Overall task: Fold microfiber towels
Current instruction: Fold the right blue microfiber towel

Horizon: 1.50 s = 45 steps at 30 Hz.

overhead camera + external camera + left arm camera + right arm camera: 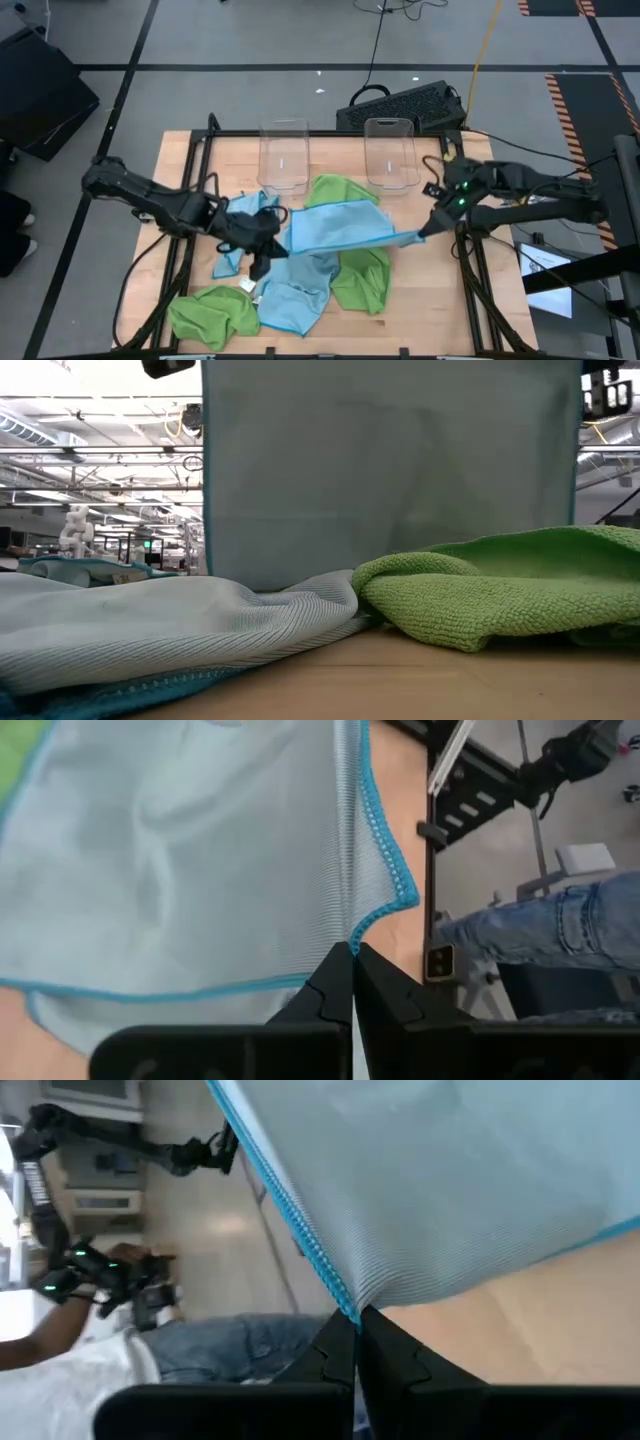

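High view: one light blue square microfiber towel (335,228) is held stretched between both grippers above the middle of the wooden table (180,180).

The step in hand seems to be spreading the towel before the first fold. The left gripper (268,232) has its fingers closed on one corner, and the right gripper (423,236) has its fingers closed on an adjacent corner, near the table's right edge. The next move probably calls for lowering the cloth flat over the other towels, with both corners kept level. The cloth looks thin and finely ribbed with a darker blue stitched border; it hangs smooth, over crumpled lime green towels (360,275) and other blue towels (290,300).
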Each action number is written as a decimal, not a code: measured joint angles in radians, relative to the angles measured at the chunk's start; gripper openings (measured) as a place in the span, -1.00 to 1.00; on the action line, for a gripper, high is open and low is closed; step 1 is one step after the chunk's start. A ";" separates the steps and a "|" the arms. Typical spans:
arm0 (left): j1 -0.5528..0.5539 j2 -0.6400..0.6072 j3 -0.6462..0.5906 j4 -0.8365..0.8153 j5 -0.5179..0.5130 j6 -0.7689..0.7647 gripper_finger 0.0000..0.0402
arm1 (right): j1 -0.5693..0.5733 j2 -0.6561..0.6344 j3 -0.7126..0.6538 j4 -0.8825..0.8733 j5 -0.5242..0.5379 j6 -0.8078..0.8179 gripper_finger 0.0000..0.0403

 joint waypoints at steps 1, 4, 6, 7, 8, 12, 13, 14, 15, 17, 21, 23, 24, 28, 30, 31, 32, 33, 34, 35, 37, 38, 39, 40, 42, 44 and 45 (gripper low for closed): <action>-0.016 0.007 0.000 0.000 -0.004 -0.019 -0.97 | 0.026 -0.006 -0.030 0.052 0.000 0.039 -1.00; -0.067 0.032 0.000 -0.001 -0.018 -0.085 -0.97 | 0.113 -0.019 -0.120 0.226 0.003 0.171 -1.00; -0.103 0.049 -0.001 -0.001 -0.027 -0.127 -0.97 | 0.178 -0.019 -0.170 0.333 0.010 0.257 -1.00; -0.119 0.059 0.000 0.006 -0.029 -0.147 -0.97 | 0.214 -0.019 -0.192 0.376 0.023 0.293 -1.00; -0.135 0.070 0.000 0.007 -0.030 -0.165 -0.97 | 0.250 -0.019 -0.212 0.421 0.037 0.326 -1.00; -0.191 0.108 0.000 0.024 -0.050 -0.225 -0.97 | 0.380 -0.018 -0.290 0.580 0.107 0.432 -1.00; -0.202 0.117 0.000 0.032 -0.052 -0.238 -0.97 | 0.408 -0.018 -0.310 0.616 0.118 0.459 -1.00; -0.212 0.124 0.000 0.036 -0.053 -0.252 -0.97 | 0.433 -0.016 -0.326 0.650 0.135 0.487 -1.00; -0.219 0.129 0.000 0.041 -0.053 -0.266 -0.97 | 0.459 -0.014 -0.339 0.683 0.153 0.518 -1.00; -0.232 0.134 0.000 0.063 -0.047 -0.303 -0.97 | 0.508 -0.013 -0.355 0.729 0.189 0.566 -1.00; -0.261 0.134 0.000 0.114 -0.032 -0.357 -0.97 | 0.590 -0.008 -0.357 0.799 0.244 0.622 -1.00; -0.274 0.134 0.000 0.129 -0.032 -0.363 -0.97 | 0.624 -0.002 -0.357 0.835 0.274 0.649 -1.00; -0.280 0.134 0.000 0.130 -0.032 -0.363 -0.97 | 0.636 0.000 -0.357 0.849 0.292 0.658 -1.00; -0.291 0.134 0.000 0.107 -0.025 -0.384 -0.97 | 0.672 0.019 -0.357 0.903 0.349 0.674 -1.00; -0.291 0.133 0.000 0.105 -0.017 -0.418 -0.97 | 0.686 0.030 -0.357 0.938 0.364 0.718 -1.00; -0.293 0.129 0.000 0.103 -0.017 -0.435 -0.97 | 0.695 0.035 -0.357 0.962 0.370 0.743 -1.00; -0.298 0.124 0.000 0.104 -0.018 -0.448 -0.97 | 0.703 0.039 -0.357 0.979 0.374 0.760 -1.00; -0.302 0.119 0.000 0.107 -0.018 -0.458 -0.97 | 0.709 0.045 -0.357 1.000 0.376 0.776 -1.00; -0.307 0.116 0.001 0.108 -0.018 -0.461 -0.97 | 0.714 0.051 -0.357 1.019 0.378 0.792 -1.00; -0.311 0.116 0.001 0.109 -0.018 -0.467 -0.97 | 0.717 0.056 -0.357 1.024 0.379 0.804 -1.00; -0.322 0.118 0.001 0.097 -0.019 -0.480 -0.97 | 0.717 0.067 -0.357 1.029 0.384 0.813 -1.00; -0.328 0.118 0.001 0.087 -0.023 -0.484 -0.97 | 0.717 0.073 -0.357 1.032 0.399 0.812 -1.00; -0.334 0.117 0.001 0.080 -0.026 -0.487 -0.97 | 0.717 0.080 -0.357 1.033 0.413 0.809 -1.00; -0.339 0.116 0.001 0.071 -0.031 -0.488 -0.97 | 0.717 0.087 -0.357 1.033 0.426 0.801 -1.00; -0.343 0.116 0.001 0.043 -0.047 -0.490 -0.97 | 0.717 0.107 -0.357 1.035 0.445 0.790 -1.00; -0.344 0.116 0.000 0.035 -0.048 -0.492 -0.97 | 0.717 0.127 -0.357 1.036 0.444 0.794 -1.00; -0.344 0.116 0.000 0.036 -0.047 -0.497 -0.97 | 0.718 0.136 -0.357 1.041 0.443 0.801 -1.00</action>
